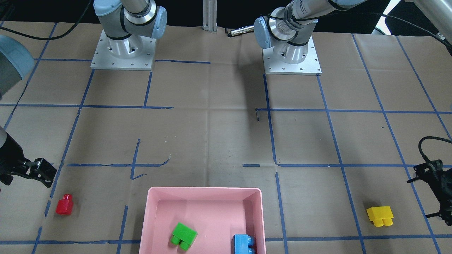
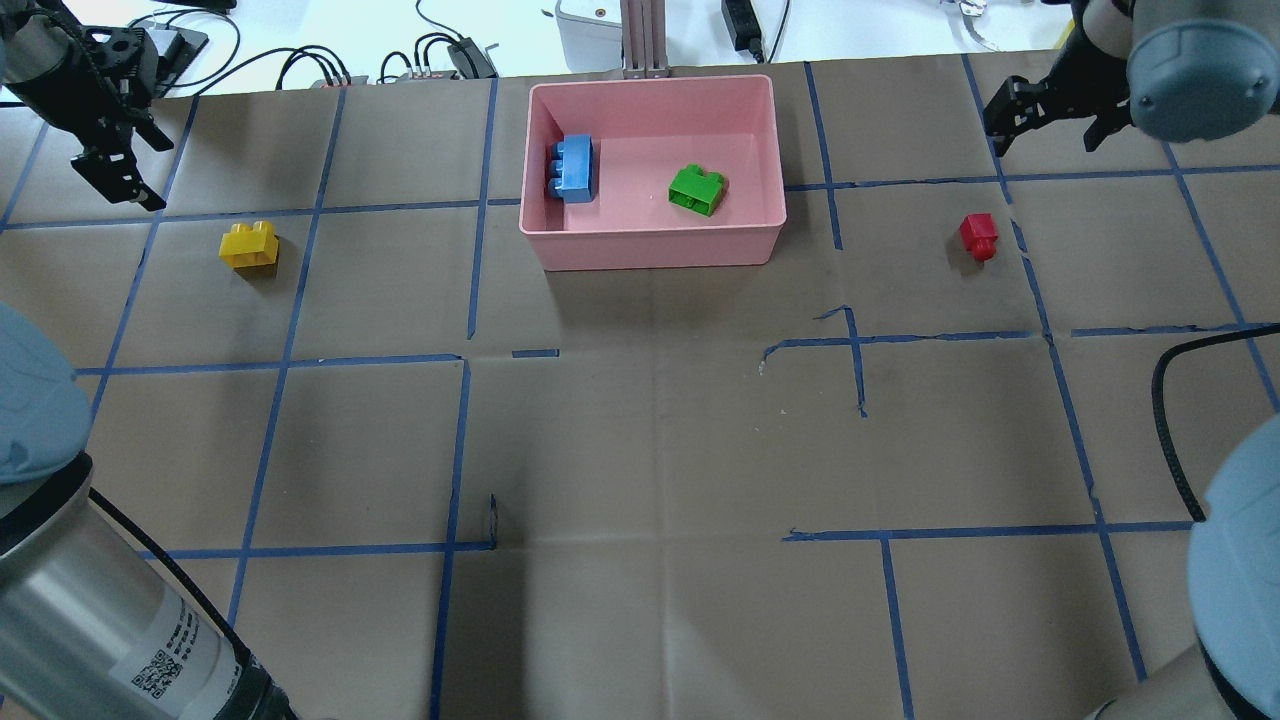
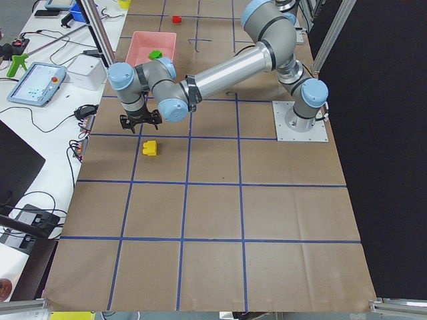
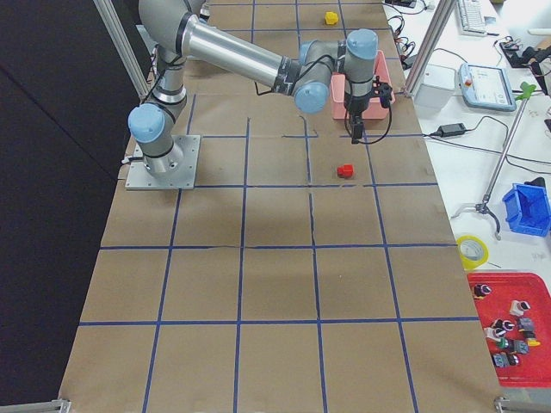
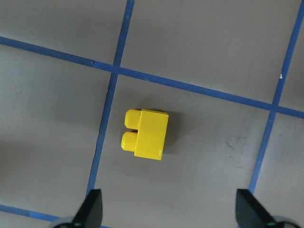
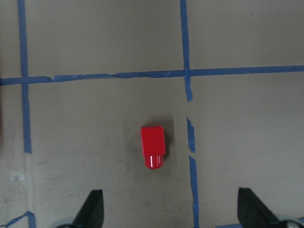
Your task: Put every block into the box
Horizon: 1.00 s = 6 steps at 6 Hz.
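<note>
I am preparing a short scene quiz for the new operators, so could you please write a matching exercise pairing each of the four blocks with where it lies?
Things:
1. green block
2. blue block
3. red block
4. yellow block

Places:
A. inside the box, close by a side wall
B. on the table, on the robot's right of the box
C. inside the box, away from its walls
D. on the table, on the robot's left of the box

Pairs: 1-C, 2-A, 3-B, 4-D
</note>
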Available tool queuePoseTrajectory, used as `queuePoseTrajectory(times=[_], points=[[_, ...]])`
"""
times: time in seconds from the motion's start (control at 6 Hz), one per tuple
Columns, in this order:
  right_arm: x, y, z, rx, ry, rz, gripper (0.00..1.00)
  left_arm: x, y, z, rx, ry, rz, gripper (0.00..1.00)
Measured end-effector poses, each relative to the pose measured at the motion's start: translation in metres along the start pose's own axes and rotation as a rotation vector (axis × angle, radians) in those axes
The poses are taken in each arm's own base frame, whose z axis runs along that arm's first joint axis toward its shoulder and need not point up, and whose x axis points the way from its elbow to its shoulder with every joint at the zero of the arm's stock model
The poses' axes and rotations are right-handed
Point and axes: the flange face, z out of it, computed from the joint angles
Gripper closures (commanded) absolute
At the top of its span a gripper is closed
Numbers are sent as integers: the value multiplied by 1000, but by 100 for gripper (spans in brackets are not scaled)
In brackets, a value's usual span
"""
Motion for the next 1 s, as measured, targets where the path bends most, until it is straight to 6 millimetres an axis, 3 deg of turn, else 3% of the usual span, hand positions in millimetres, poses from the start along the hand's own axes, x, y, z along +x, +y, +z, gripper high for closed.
queuePoseTrajectory(times=[0.17, 0.5, 0.67, 1.0], points=[[10, 12, 36, 9, 2, 28, 1, 1, -1, 27, -8, -29, 11, 0], [12, 14, 97, 45, -11, 42, 0, 12, -3, 74, -15, -62, 15, 0], [10, 14, 119, 67, -12, 42, 1, 17, -4, 90, -14, -68, 15, 1], [4, 12, 138, 96, -45, 33, 1, 17, -5, 115, -14, -94, 18, 1]])
